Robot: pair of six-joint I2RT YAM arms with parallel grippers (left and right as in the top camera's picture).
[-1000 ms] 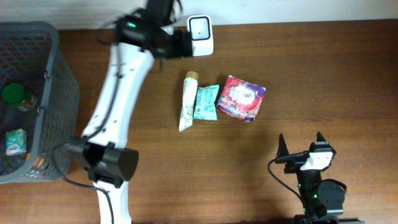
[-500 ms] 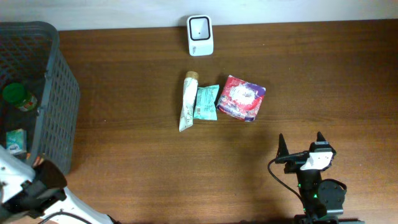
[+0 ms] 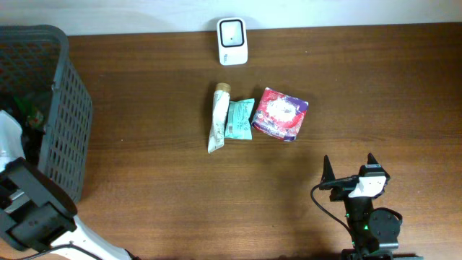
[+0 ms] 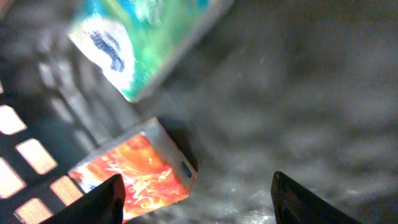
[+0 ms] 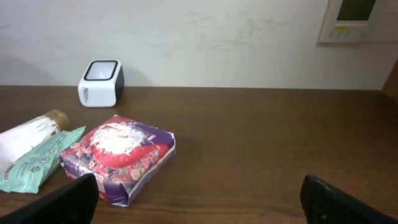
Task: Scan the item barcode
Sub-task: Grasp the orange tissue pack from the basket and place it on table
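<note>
So the left gripper is down inside the basket, jaws spread wide with nothing between them. The wrist view is pretty blurry, but an orange box sits right by one fingertip on the basket floor, close to the mesh wall. A green-and-blue box lies tilted just past it. Can't tell if the finger actually touches the orange box. The rest of the basket floor in that view is bare.

Outside the basket, the scanner stands well to its right, hard against the far edge of the table. A tube, teal packet and red-purple packet lie in a tight row, also well right of the basket, with open wood all round them. The right gripper is farthest from the basket, by the near edge, jaws wide apart and empty.
</note>
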